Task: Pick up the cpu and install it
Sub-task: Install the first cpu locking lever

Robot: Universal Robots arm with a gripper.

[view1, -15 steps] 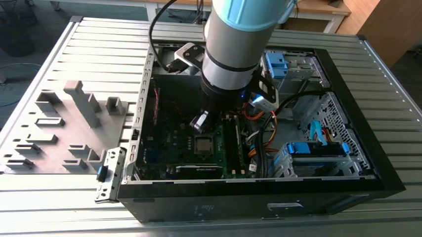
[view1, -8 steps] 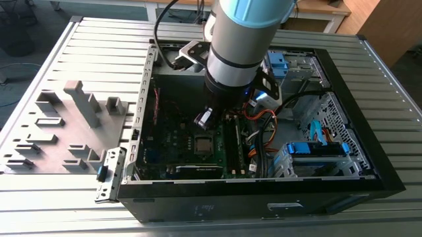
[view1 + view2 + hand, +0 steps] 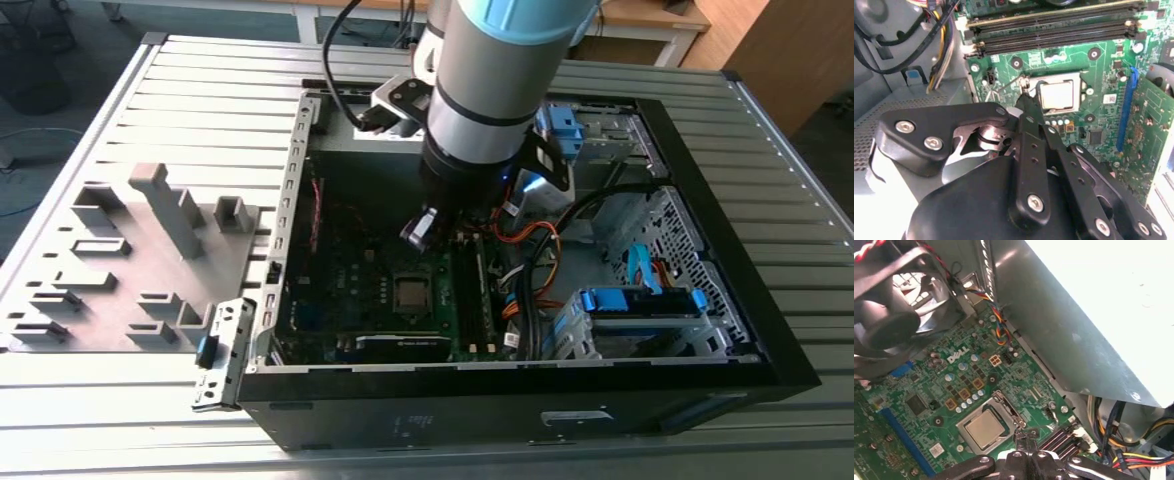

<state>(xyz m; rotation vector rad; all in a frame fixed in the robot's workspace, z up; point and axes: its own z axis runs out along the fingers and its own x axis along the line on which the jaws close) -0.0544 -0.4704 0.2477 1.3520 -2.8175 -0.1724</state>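
The cpu [image 3: 411,291], a small square chip with a silver-grey top, lies flat in its socket on the green motherboard [image 3: 350,262] inside the open computer case [image 3: 747,330]. It also appears in both wrist views: cpu [image 3: 1057,95], cpu [image 3: 985,428]. My gripper [image 3: 419,231] hangs inside the case just above the board. Its black fingers [image 3: 1030,145] meet at their tips, shut, with nothing between them. The tips of the gripper [image 3: 1024,99] sit right beside the socket's edge and its thin metal lever [image 3: 1010,83], as the gripper [image 3: 1026,436] also shows.
Memory slots [image 3: 1054,31] run beside the socket. A black fan [image 3: 891,305] and a grey metal box [image 3: 1079,315] stand close by. Coloured cable bundles [image 3: 527,262] and blue drive brackets [image 3: 638,300] fill the case's right. A grey parts fixture [image 3: 134,260] lies left of the case.
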